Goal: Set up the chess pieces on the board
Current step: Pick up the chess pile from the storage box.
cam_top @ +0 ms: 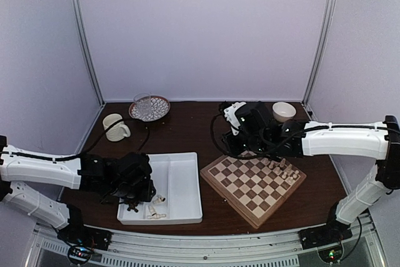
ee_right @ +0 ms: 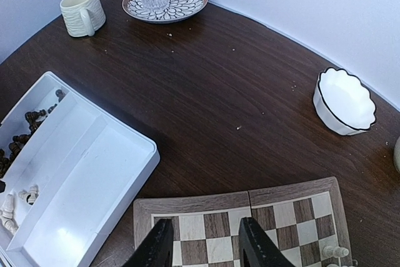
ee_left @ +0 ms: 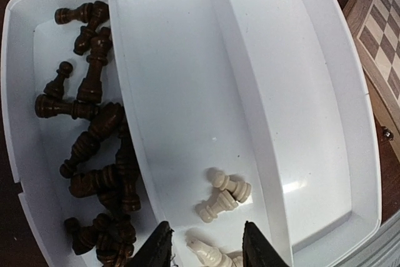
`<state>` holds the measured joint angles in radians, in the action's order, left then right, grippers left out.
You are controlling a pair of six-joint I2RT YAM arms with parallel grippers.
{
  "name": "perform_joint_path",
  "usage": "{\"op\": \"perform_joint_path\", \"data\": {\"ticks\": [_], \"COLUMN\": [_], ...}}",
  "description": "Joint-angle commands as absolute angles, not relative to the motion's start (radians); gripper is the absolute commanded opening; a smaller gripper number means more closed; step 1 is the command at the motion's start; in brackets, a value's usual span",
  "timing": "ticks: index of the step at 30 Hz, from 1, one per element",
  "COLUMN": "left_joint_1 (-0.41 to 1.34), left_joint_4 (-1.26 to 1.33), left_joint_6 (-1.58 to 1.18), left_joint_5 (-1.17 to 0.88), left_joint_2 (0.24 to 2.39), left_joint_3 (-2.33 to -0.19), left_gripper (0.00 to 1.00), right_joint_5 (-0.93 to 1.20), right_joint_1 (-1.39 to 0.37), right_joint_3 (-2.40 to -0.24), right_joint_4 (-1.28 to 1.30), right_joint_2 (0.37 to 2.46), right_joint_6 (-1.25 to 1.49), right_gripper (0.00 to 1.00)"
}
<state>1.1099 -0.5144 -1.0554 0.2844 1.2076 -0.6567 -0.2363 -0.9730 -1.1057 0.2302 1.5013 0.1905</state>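
Cream wooden chessman (ee_left: 209, 254), lying slantwise in white divided tray (ee_left: 369, 173), between partly open jaws of left gripper (ee_left: 207, 228); right gripper (ee_right: 204, 223), narrowly parted, empty, over checked wooden board (ee_right: 281, 217).

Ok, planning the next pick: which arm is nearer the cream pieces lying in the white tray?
Left. The left arm holds its jaws just above the cream pieces in the white tray; the right arm is off over the far corner of the board.
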Motion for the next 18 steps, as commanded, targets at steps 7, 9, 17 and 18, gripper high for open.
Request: {"op": "perform_joint_path", "data": {"ticks": [7, 9, 17, 18], "left_joint_1": [1.152, 1.155, 1.161, 1.161], "left_joint_4": [-0.560, -0.552, -0.653, -0.653], "left_joint_6": [-1.133, -1.113, -1.022, -1.014], "left_joint_5": [0.276, 0.270, 0.301, 0.300], "left_joint_2": [1.333, 1.367, 1.472, 1.475], "left_joint_3": [-0.747, -0.766, -0.853, -0.853], "left_gripper": [0.39, 0.39, 0.39, 0.40], "right_joint_5": [-0.260, -0.261, -0.277, -0.280], "right_joint_1": [-1.016, -1.020, -1.029, -1.031], "right_joint_3": [-1.085, -1.088, -1.090, -1.092], "right_joint_4": [0.188, 0.194, 0.197, 0.198], "right_joint_2": [1.493, 1.493, 1.497, 1.496], "right_joint_6": [0.178, 0.175, 0.163, 0.161], "right_gripper": [0.38, 0.38, 0.38, 0.38]}}
